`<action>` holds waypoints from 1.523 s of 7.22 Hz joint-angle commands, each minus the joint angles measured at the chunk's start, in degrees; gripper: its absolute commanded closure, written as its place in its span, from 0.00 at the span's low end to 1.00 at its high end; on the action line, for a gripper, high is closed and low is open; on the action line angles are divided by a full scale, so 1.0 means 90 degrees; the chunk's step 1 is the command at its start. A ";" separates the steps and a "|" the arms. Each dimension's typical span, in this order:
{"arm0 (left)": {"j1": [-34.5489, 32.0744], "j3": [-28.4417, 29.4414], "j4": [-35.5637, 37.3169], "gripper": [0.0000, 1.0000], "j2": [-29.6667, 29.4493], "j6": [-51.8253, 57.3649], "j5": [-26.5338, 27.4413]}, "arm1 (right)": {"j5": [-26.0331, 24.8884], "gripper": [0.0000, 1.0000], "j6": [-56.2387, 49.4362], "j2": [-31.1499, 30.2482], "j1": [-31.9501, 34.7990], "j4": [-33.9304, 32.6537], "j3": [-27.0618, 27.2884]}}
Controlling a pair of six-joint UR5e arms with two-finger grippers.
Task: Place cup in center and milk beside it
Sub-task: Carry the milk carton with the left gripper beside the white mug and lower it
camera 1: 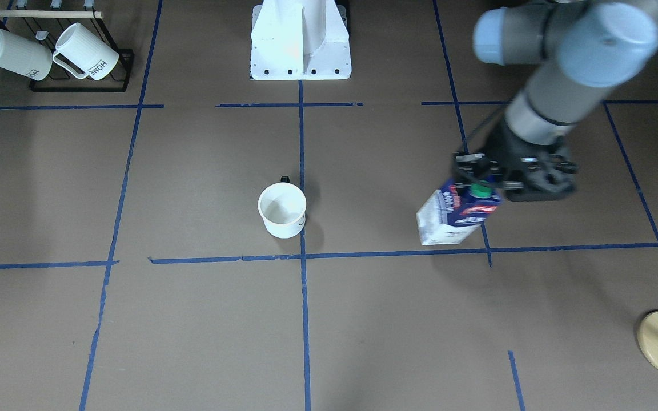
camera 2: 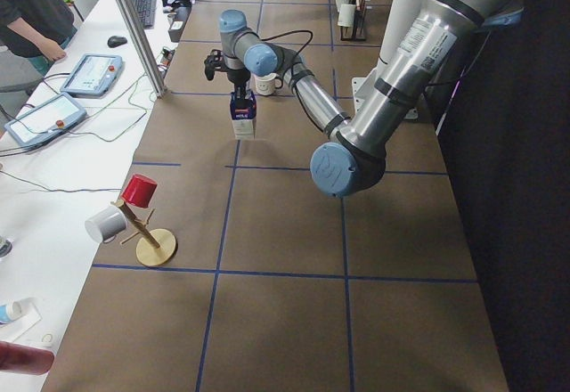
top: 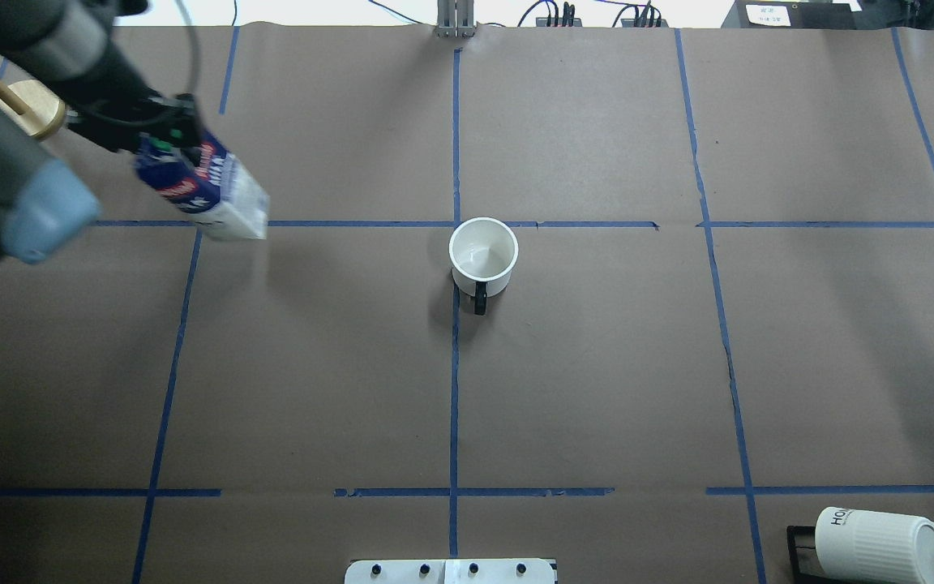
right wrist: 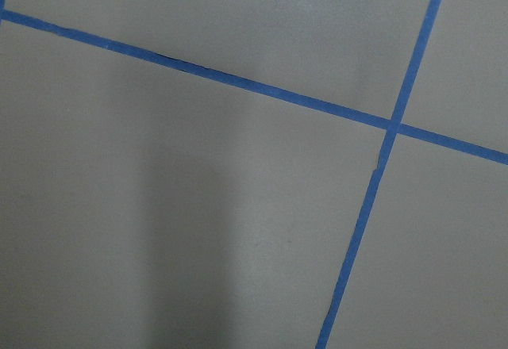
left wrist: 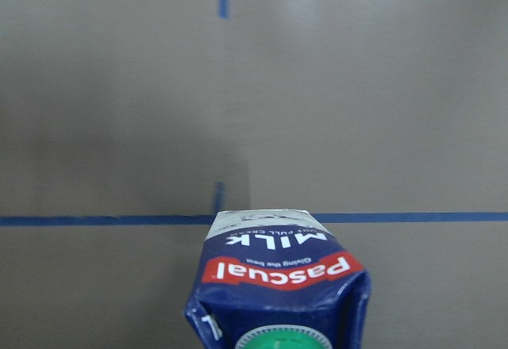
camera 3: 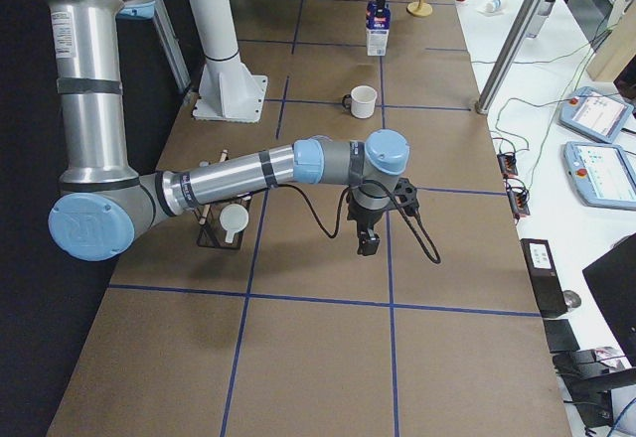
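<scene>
The white cup [camera 1: 282, 209] stands upright, touching the center crossing of blue tape [camera 1: 303, 256] on the robot's side. In the overhead view the cup [top: 483, 251] has its dark handle toward the robot. My left gripper [camera 1: 480, 178] is shut on the top of the blue and white milk carton [camera 1: 457, 214], well to the robot's left of the cup. The carton [top: 203, 191] seems to hang just above the surface. Its green cap and red label fill the bottom of the left wrist view [left wrist: 278, 285]. My right gripper [camera 3: 366, 243] shows only in the exterior right view; it is empty, but I cannot tell whether it is open or shut.
A black rack with two ribbed "HOME" mugs [camera 1: 77, 57] sits at the robot's right near corner. A wooden mug tree [camera 2: 147, 232] stands at the far left end. The white robot base [camera 1: 300, 40] is at the near middle edge.
</scene>
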 commanded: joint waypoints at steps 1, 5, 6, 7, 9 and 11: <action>0.0883 0.0819 0.0005 0.48 -0.1317 -0.0929 0.0684 | 0.0004 0.00 0.0000 -0.0008 0.0000 0.0000 -0.0010; 0.1362 0.1176 -0.0005 0.48 -0.1606 -0.0921 0.0940 | 0.0004 0.00 0.0000 -0.0047 0.0000 0.0000 -0.0010; 0.1528 0.1176 -0.0005 0.48 -0.1606 -0.0921 0.1077 | 0.0004 0.00 0.0000 -0.0057 0.0000 0.0000 -0.0010; 0.1549 0.1176 -0.0005 0.45 -0.1616 -0.0930 0.1088 | 0.0004 0.00 0.0000 -0.0057 0.0000 0.0000 -0.0010; 0.1511 0.1070 0.0004 0.00 -0.1587 -0.0921 0.1088 | 0.0013 0.00 0.0010 -0.0057 0.0000 0.0000 -0.0010; 0.1297 0.0768 0.0421 0.00 -0.1577 -0.0843 0.1068 | 0.0043 0.00 0.0010 -0.0057 0.0000 0.0000 -0.0010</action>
